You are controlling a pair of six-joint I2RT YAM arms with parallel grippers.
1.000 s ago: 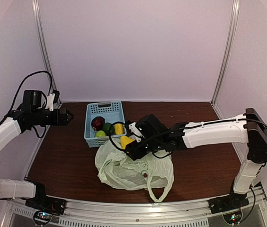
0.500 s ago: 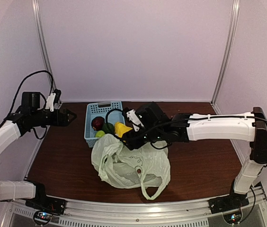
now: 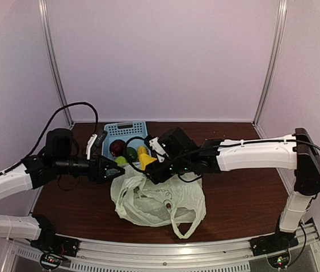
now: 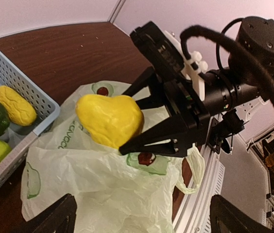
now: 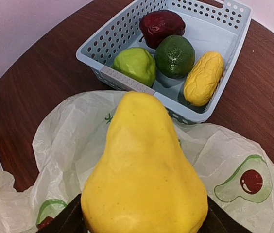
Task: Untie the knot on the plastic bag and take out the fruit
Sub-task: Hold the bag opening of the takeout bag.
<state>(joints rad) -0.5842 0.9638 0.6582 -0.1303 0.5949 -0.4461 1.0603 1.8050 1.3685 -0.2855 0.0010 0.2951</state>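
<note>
Left fingers (image 4: 54, 221) have swung in, spread wide — right fingers (image 4: 151, 138) pinch the yellow pear-shaped fruit (image 4: 109, 119) over the crinkly pale-green plastic bag (image 4: 103, 194). Probably the last piece.

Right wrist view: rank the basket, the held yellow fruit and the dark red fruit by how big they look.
1. basket and held yellow fruit: about alike in the picture. The fruit is much nearer the camera, so I won't rank the two.
2. dark red fruit: plainly smallest.
</note>
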